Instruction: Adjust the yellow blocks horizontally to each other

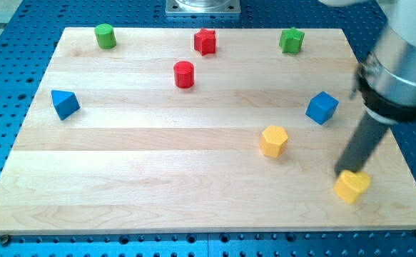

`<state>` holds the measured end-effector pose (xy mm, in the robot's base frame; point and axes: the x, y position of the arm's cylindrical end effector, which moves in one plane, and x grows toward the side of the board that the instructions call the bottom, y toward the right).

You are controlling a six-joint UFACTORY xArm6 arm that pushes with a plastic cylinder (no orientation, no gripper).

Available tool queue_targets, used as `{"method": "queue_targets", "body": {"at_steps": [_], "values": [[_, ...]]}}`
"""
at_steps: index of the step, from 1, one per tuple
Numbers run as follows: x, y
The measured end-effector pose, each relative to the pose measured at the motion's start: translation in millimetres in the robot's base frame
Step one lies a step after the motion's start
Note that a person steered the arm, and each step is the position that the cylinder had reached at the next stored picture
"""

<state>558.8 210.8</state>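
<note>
Camera view: no pincer, only rod; my tip [345, 173] touches yellow block [352, 187] at view's bottom right. Yellow hexagon [273, 140] up-left, apart. Blocks look light, rigid, slidey; push flat side centrally.

**Pale wood, matt paint, brushed metal**

The board [193, 178] is showing as pale wood — long planks, grain running lengthwise, a smooth satin finish. Around its edges the blue bench [8, 107] is looking like painted metal, perforated with rows of small holes. The blocks are reading as solid and matt: the yellow hexagonal block [273, 140] and the yellow block [352, 187] near the right-hand corner are catching no glare. The rod above my tip [344, 173] is appearing dark and dull — its housing [400, 78] is looking like brushed grey metal.
</note>
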Motion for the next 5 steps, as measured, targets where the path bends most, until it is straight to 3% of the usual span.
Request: {"method": "queue_targets", "body": {"at_steps": [2, 3, 4, 5], "values": [[-85, -51], [-46, -154], [-9, -202], [-28, -206]]}}
